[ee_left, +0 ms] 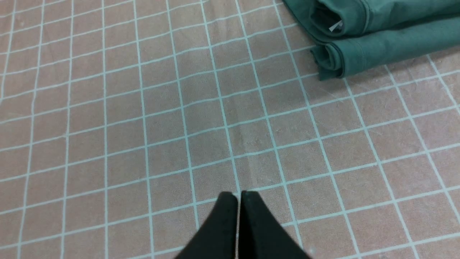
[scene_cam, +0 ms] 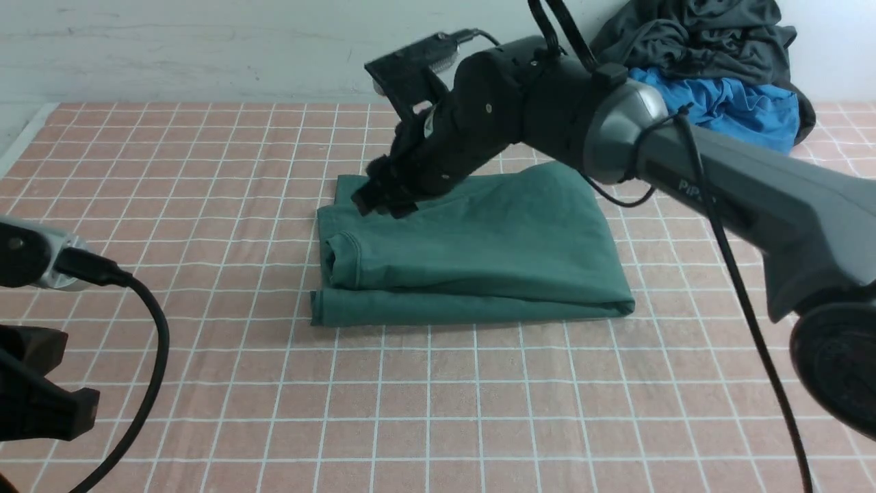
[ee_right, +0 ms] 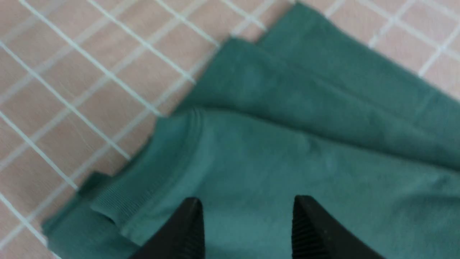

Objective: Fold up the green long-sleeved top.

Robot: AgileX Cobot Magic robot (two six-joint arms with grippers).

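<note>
Right gripper (ee_right: 246, 219): jaws parted, empty, over far left part of green long-sleeved top (scene_cam: 479, 253). Left gripper (ee_left: 239, 201): jaws closed, empty, above bare desk (scene_cam: 205, 383). Top: folded, mid-desk; white neck label (ee_left: 336, 26), unreadable. Arm lettering "PiP", partly hidden.
</note>
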